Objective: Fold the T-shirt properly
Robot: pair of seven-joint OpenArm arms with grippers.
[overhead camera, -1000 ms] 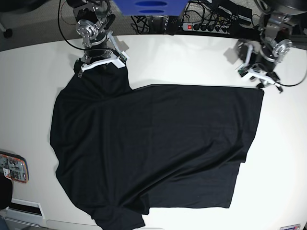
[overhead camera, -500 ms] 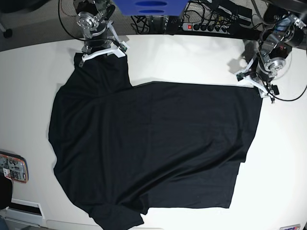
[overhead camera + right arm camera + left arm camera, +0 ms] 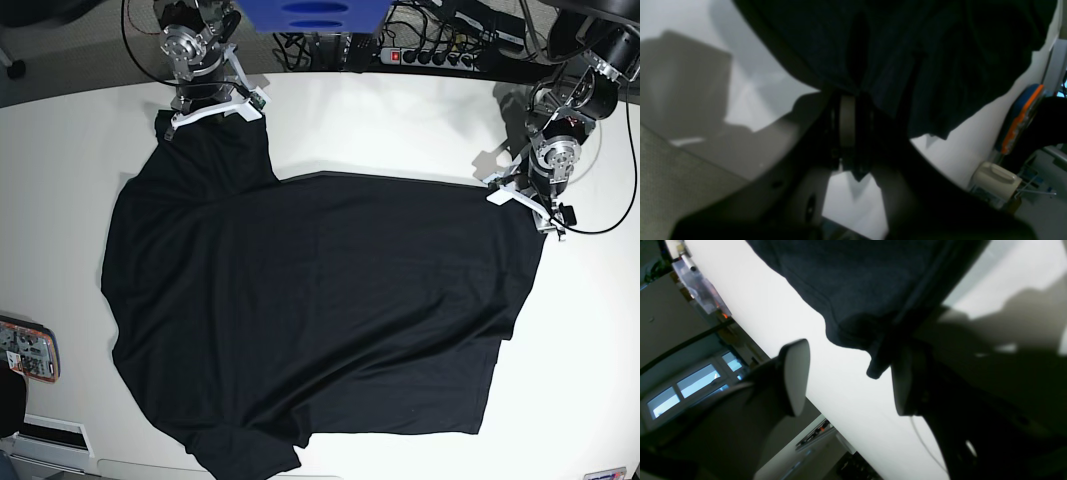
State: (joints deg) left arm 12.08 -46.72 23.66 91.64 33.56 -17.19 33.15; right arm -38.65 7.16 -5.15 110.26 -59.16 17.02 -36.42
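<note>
Cloth position: the T-shirt (image 3: 320, 310) lies spread nearly flat on the white bench (image 3: 380, 130), covering most of it. One sleeve points toward the far edge of the bench at the base view's upper left; the other sleeve (image 3: 250, 455) lies at the near edge, partly rumpled. The hem runs along the base view's right side, with soft diagonal wrinkles near the lower right corner.

Right claw (image 3: 213, 107): positioned at the tip of the far sleeve. In the right wrist view the claw (image 3: 850, 133) is pressed together on a bunched fold of the black fabric, with the cloth (image 3: 907, 50) hanging away from the pinch point above the bench.

Left claw (image 3: 525, 200): positioned at the far corner of the hem. In the left wrist view the claw (image 3: 846, 376) stands spread, with a wide gap between the two fingers (image 3: 795, 373). The hem corner (image 3: 873, 330) droops beside the dark finger on that view's right; whether fabric touches that finger cannot be determined. The pale finger is clear of the cloth.

Surroundings: a power strip (image 3: 430, 55) and cables lie behind the far edge of the bench. An orange-edged object (image 3: 25, 350) rests at the base view's lower left, just apart from the shirt.
</note>
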